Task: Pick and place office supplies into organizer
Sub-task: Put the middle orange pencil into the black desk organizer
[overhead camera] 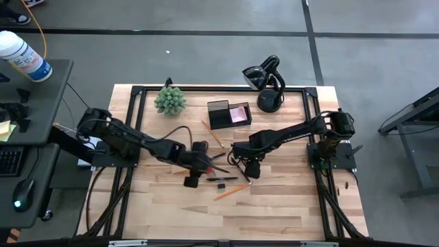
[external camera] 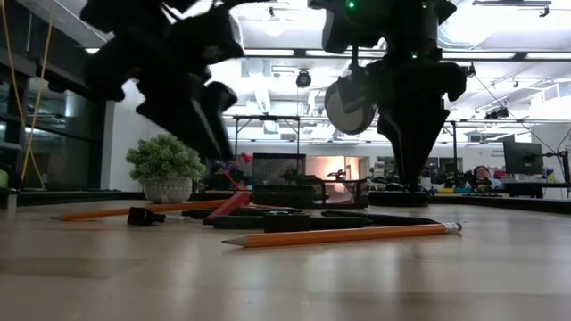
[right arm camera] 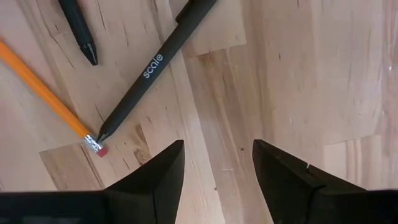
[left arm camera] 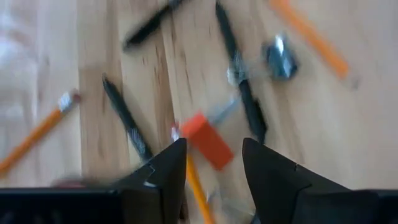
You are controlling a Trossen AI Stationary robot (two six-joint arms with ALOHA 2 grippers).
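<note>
Left tool: part-open, empty, above red binder clip. Right tool: part-open, empty; pen at ten o'clock. Descent to be centred.

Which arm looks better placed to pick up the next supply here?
Probably the left. Its end effector hangs open right over the red binder clip. The right end effector, also open, hovers over bare wood, the black pen off to one side.

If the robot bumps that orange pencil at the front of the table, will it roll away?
Probably a little. The pencil is long, thin and lies flat on smooth wood, so a sideways nudge could roll it. It looks stiff and light, so it should slide or spin easily rather than bend.
</note>
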